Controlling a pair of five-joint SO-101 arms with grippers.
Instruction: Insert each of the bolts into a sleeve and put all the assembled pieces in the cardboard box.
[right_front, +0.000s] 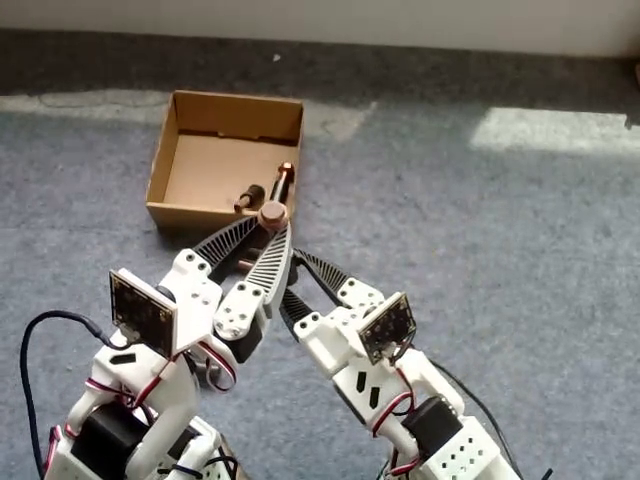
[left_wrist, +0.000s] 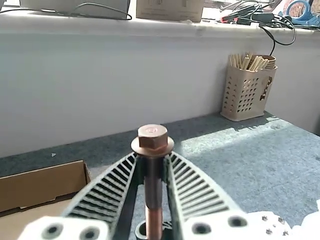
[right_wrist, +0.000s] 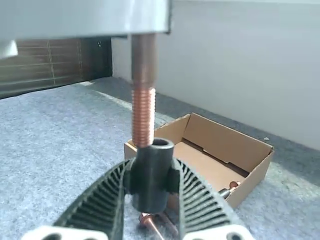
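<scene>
A copper bolt (left_wrist: 152, 142) was pinched upright by the left gripper (left_wrist: 152, 160), its threaded end at the mouth of a black sleeve (right_wrist: 149, 192) clamped by the right gripper (right_wrist: 152, 167), near the cardboard box (right_front: 200, 170).

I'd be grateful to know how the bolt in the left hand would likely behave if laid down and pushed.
The bolt looks like solid metal, so it is probably stiff and heavy for its size. With a round shank and wider head, it would likely roll in a curve.
</scene>
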